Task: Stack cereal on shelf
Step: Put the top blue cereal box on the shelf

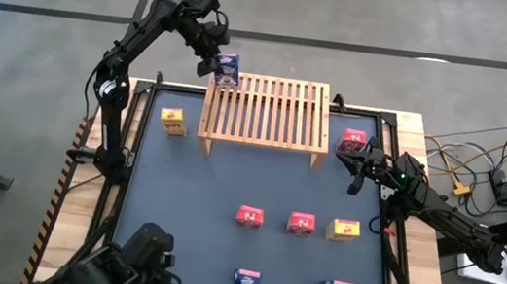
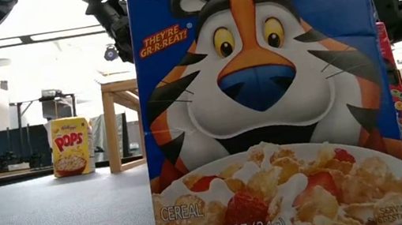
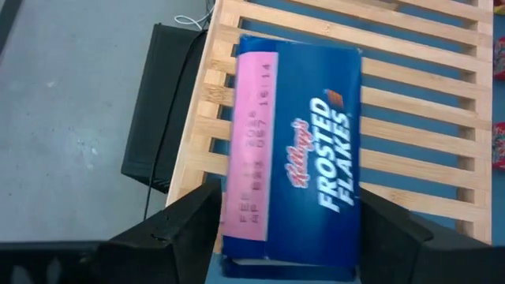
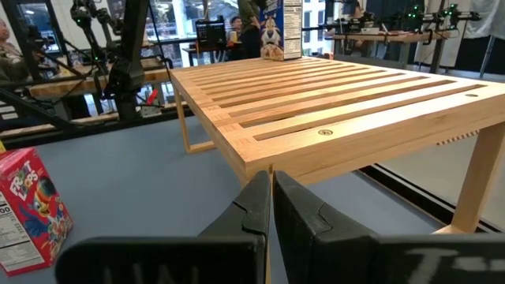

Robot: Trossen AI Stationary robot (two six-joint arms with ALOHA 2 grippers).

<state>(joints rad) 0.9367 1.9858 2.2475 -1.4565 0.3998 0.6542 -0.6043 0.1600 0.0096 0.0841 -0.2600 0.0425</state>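
One blue cereal box (image 1: 228, 68) stands on the shelf (image 1: 267, 114) at its far left corner, the left gripper (image 1: 213, 62) straddling it with fingers spread wider than the box. The right gripper (image 1: 360, 166), fingers pressed together and empty, hovers just beside the shelf's right end, near a red box (image 1: 353, 141).

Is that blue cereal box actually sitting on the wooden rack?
Touching. The right wrist view shows the Frosted Flakes box standing on the shelf's far corner slats; the high view agrees.
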